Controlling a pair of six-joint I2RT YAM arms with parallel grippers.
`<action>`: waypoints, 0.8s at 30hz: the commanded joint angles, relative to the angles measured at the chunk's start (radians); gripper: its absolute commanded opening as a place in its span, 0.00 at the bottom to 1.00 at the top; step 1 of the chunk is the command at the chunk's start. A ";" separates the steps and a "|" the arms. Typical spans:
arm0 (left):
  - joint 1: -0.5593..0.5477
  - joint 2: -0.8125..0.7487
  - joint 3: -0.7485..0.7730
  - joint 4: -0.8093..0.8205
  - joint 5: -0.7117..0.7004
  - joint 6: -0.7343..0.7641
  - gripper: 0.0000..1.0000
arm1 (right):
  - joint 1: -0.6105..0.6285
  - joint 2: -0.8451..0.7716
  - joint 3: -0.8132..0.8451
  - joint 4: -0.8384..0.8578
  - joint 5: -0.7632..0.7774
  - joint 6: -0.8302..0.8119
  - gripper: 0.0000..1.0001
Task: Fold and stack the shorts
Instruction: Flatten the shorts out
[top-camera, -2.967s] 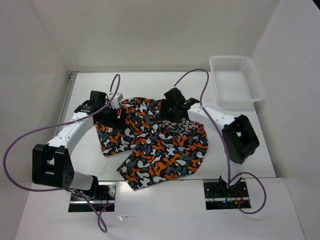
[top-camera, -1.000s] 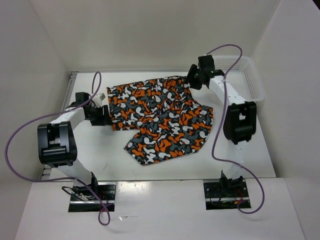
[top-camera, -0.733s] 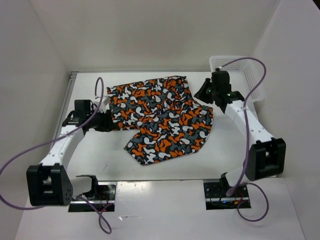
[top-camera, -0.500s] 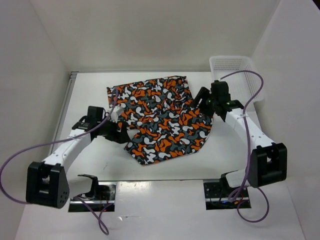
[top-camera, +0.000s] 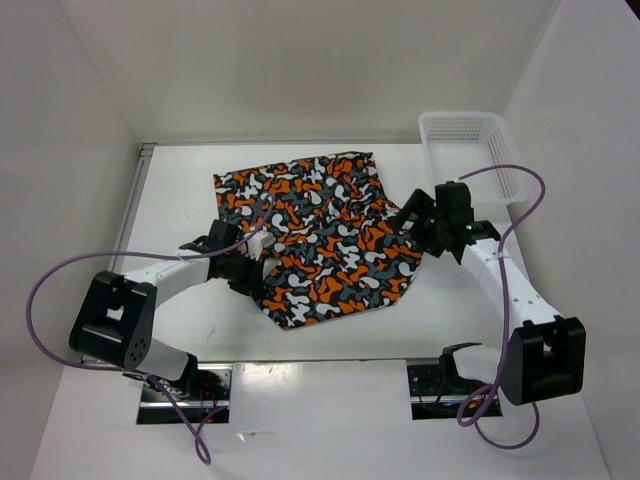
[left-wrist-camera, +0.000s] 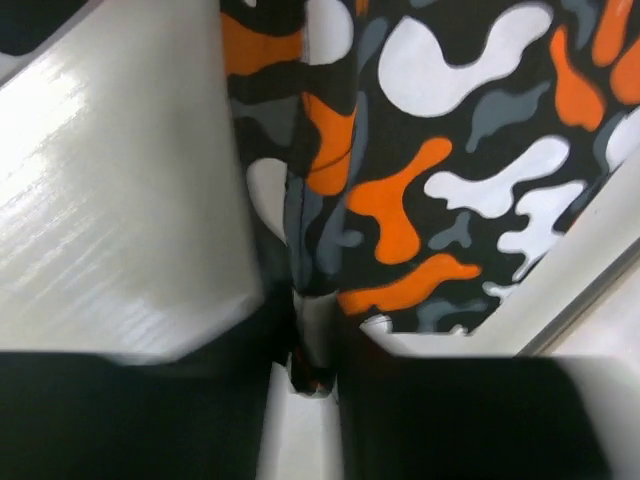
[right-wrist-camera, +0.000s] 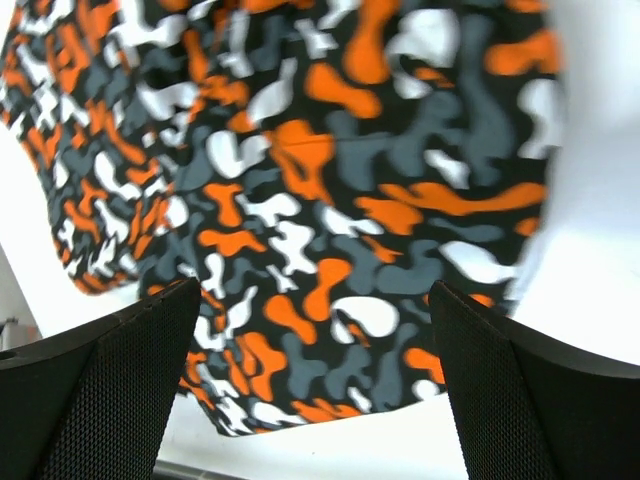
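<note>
Shorts (top-camera: 320, 235) spread flat mid-table (top-camera: 175, 190), one leg angled toward the near edge, well apart from the basket (top-camera: 505, 175). The left gripper (top-camera: 256, 268) sits low at the hem of that leg. Its wrist view is blurred, with a fabric edge running into the narrow gap between dark fingers (left-wrist-camera: 150, 420), so a grip cannot be confirmed. The right gripper (top-camera: 408, 220) hovers at the opposite side edge, fingers (right-wrist-camera: 110, 400) spread wide. Judged step: taking hold for the first fold. The next move calls for both pinching their edges, then lifting together.
</note>
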 joint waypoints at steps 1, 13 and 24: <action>-0.007 0.022 0.028 -0.005 -0.076 0.013 0.14 | -0.057 -0.045 -0.042 -0.023 -0.010 0.013 0.99; 0.231 0.201 0.551 -0.085 -0.110 0.013 0.00 | -0.069 0.014 -0.163 0.105 -0.106 0.065 0.98; 0.254 0.074 0.519 -0.164 -0.128 0.013 0.98 | 0.018 0.209 -0.125 0.238 -0.104 0.108 0.68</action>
